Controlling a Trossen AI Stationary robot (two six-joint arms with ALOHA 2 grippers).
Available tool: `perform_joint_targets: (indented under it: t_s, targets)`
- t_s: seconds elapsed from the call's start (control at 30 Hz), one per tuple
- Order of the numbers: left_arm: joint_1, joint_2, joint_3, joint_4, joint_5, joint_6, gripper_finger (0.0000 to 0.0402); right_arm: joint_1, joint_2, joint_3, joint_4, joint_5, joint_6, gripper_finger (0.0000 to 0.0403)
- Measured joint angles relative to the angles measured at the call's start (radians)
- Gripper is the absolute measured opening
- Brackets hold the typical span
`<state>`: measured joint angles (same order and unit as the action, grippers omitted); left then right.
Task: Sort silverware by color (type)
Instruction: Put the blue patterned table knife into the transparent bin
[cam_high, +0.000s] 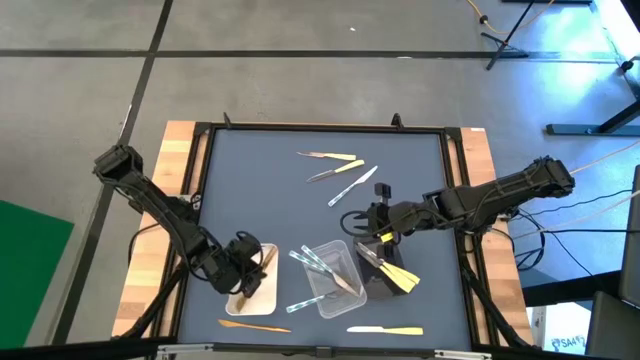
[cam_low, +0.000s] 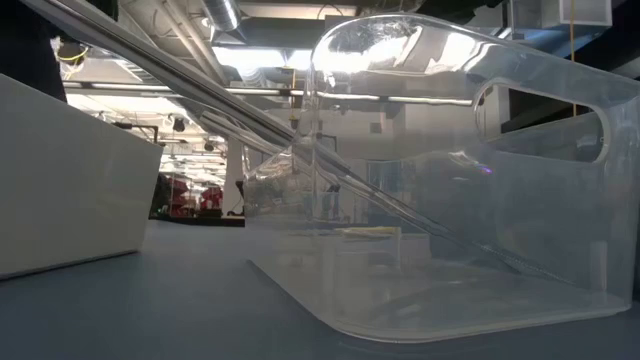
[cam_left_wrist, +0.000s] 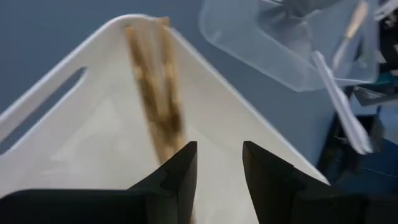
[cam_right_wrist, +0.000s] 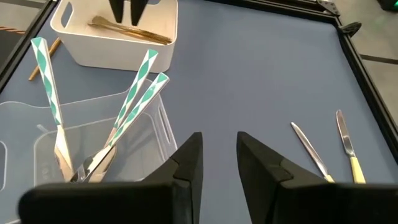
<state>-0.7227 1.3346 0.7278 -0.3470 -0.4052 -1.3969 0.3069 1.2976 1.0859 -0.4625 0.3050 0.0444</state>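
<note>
Silverware is being grouped by type: wooden pieces (cam_left_wrist: 155, 93) are lying in the white tray (cam_left_wrist: 81, 143) under the left gripper (cam_left_wrist: 217, 168), whose fingers are standing apart, empty; the right gripper (cam_right_wrist: 217, 162) is waiting open above the mat.

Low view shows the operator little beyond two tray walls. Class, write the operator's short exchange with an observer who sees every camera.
Operator: What is inside the white tray?
Observer: Brown wooden utensils lie in it.
Operator: Where is the left end effector?
Observer: It hangs over that white tray, fingers open and holding nothing.
</note>
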Motion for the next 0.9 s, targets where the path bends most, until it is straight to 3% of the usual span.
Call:
perform_joint_targets:
  t_s: [0.27, 0.63, 0.9]
  targets:
    - [0.0, 0.0, 0.06, -0.001, 0.004, 0.02, 0.0122, 0.0, 0.0, 0.0, 0.0, 0.001, -0.001, 0.0093]
    - [0.0, 0.0, 0.08, 0.005, -0.055, 0.021, 0.0122, -0.012, 0.0, 0.0, 0.003, 0.13, -0.111, 0.0201]
    - [0.0, 0.0, 0.08, 0.006, -0.112, 0.042, 0.0121, -0.15, 0.0, 0.0, 0.01, -0.019, -0.168, 0.0211]
